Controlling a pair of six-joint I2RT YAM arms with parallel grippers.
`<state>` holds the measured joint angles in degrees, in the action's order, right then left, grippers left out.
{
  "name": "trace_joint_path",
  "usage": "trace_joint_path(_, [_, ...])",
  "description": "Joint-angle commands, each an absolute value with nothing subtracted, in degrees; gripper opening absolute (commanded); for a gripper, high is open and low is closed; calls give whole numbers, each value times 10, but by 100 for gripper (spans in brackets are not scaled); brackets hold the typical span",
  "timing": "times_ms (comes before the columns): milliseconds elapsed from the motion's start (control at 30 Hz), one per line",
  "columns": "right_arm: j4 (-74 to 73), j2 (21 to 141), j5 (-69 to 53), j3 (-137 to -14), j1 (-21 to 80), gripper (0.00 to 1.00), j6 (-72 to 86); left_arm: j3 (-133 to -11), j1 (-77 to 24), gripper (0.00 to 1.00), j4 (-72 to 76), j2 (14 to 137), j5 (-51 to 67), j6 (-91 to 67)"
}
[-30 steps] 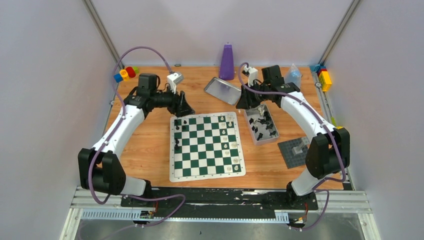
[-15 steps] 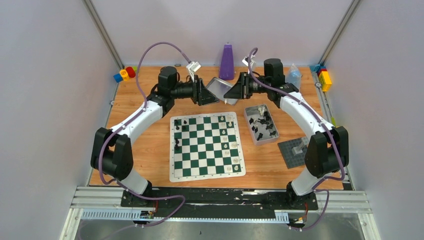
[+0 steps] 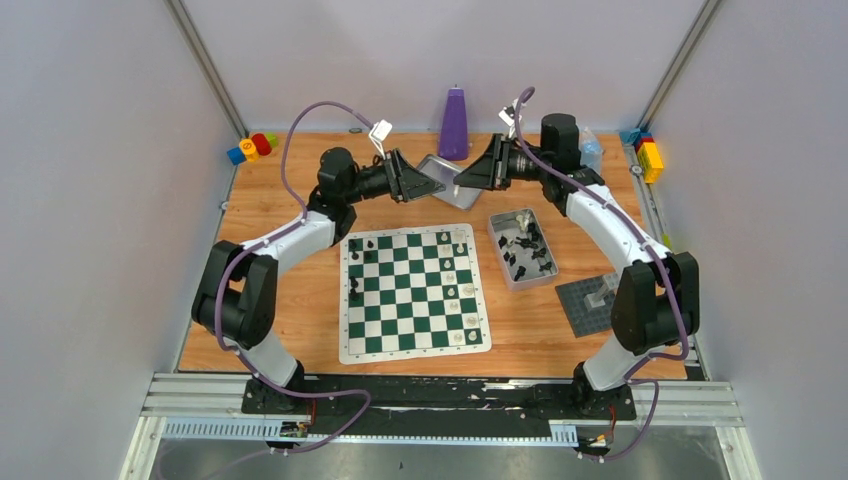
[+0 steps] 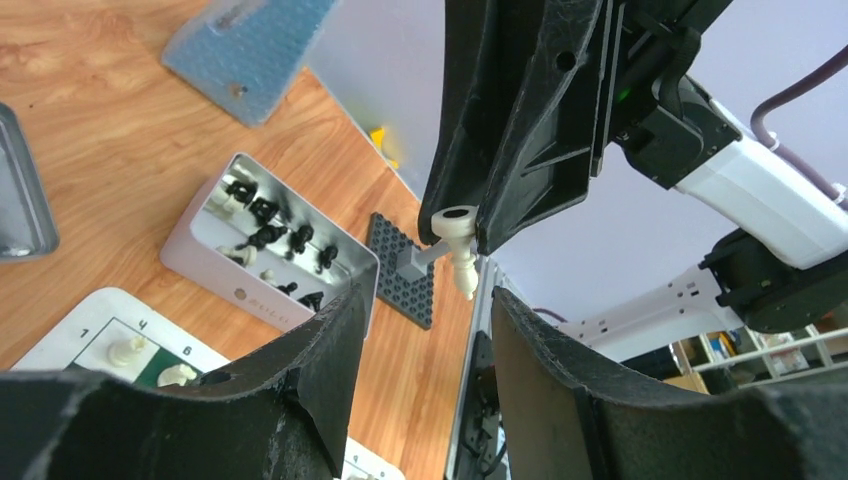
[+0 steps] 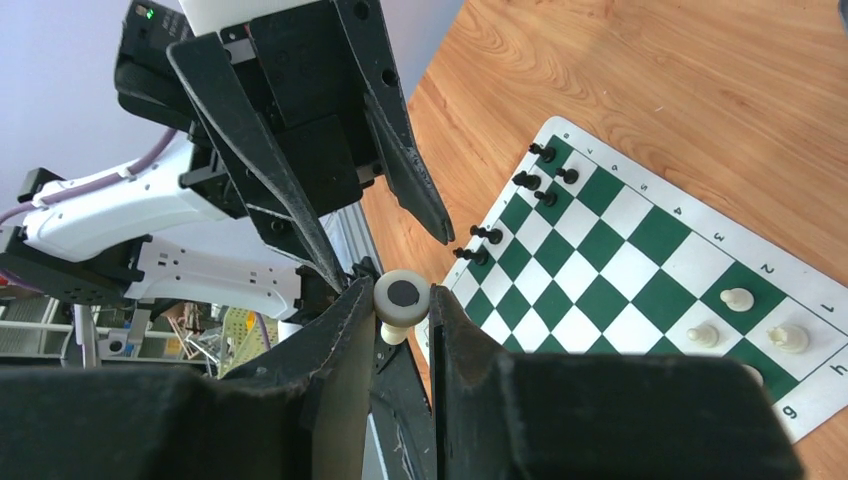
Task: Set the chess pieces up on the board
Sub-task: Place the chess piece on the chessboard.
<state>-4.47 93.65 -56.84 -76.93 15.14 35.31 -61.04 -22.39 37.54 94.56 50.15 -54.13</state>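
Right gripper [image 5: 400, 312] is pinched on a small cream-white plastic chess piece [image 5: 402, 294], held in mid-air beyond the flat green-and-white checked board mat [image 5: 655, 235]. Opposite it, the left gripper [image 4: 425, 310] is spread. The piece should be centred between the left fingers before any release.

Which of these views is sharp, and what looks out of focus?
Top view: evenly lit, sharp throughout. Left wrist view: its own black tool fingers blur up close; the small cream-white plastic chess piece is crisp. Right wrist view: green-and-white checked board sharp.
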Motion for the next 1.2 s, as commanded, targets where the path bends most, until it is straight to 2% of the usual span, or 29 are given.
trace_joint_path(0, [-5, 929, -582, -797, 139, 2, 390, -600, -228, 57, 472, 947, 477, -593])
trace_joint_path(367, [19, 947, -572, -800, 129, 1, 429, -595, -254, 54, 579, 987, 453, -681])
trace_joint_path(633, [33, 948, -576, -793, 124, 1, 443, -608, -269, 53, 589, 1007, 447, -707])
trace_joint_path(867, [42, 950, -576, -784, 123, 1, 448, -625, -274, 47, 588, 1020, 453, -717])
trace_joint_path(1167, [51, 949, -572, -771, 123, 1, 448, -632, -275, 47, 585, 1024, 456, -721])
